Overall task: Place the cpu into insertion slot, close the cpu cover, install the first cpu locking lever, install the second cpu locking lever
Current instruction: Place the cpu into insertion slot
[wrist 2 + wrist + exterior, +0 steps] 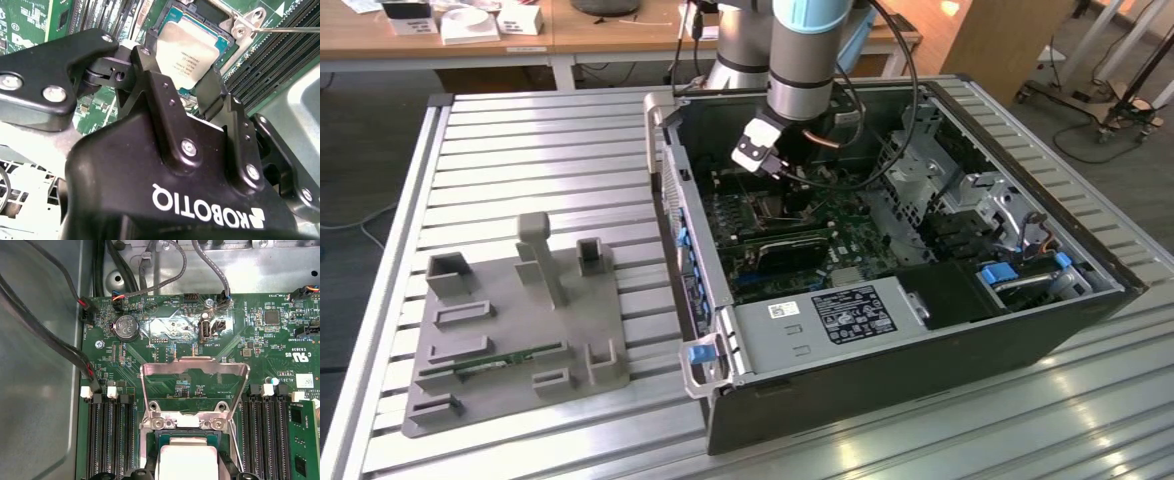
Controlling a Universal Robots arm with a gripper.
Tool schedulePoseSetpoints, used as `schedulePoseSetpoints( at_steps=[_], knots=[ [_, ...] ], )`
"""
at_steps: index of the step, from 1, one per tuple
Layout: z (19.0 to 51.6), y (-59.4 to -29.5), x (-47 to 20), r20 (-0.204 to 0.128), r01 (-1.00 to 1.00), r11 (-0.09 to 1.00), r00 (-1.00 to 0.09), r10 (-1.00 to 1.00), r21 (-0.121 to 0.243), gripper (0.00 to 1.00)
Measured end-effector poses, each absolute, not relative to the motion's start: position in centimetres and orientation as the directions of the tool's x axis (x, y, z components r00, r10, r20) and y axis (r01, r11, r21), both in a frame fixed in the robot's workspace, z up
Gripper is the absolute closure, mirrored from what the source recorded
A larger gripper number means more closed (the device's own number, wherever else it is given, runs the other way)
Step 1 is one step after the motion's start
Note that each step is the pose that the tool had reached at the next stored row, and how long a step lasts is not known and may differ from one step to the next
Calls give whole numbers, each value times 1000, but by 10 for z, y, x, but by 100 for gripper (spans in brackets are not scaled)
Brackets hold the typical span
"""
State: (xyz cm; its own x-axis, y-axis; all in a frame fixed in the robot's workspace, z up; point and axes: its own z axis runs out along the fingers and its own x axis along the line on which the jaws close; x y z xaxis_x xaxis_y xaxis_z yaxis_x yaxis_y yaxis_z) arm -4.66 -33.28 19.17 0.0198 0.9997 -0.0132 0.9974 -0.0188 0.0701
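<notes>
Silvery and flat, the chip [192, 47] sits between the gripper's jaws, which are part open and not holding it. It lies right at the socket [162, 439] on the green board [165, 330]; whether it is fully seated, I cannot tell. The cover [195, 366] stands swung up on its hinged edge, so the first step, placing the chip, looks to be in hand. That placing calls for the chip flat and square to the socket's rim.

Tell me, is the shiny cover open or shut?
Open. The cover is swung right back, and the cpu shows bare, nothing over it.
</notes>
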Motion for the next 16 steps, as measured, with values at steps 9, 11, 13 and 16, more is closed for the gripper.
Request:
schedulePoseSetpoints(
  at_steps=[9, 11, 13, 16],
  knots=[
    [192, -333, -47, -13, 997, -19, 20, 1000, 70, 38],
    [193, -333, -47, -14, 997, -19, 20, 1000, 70, 38],
    [195, -333, -47, -13, 997, -19, 20, 1000, 70, 38],
    [200, -333, -46, -13, 997, -19, 20, 1000, 70, 38]
  ],
)
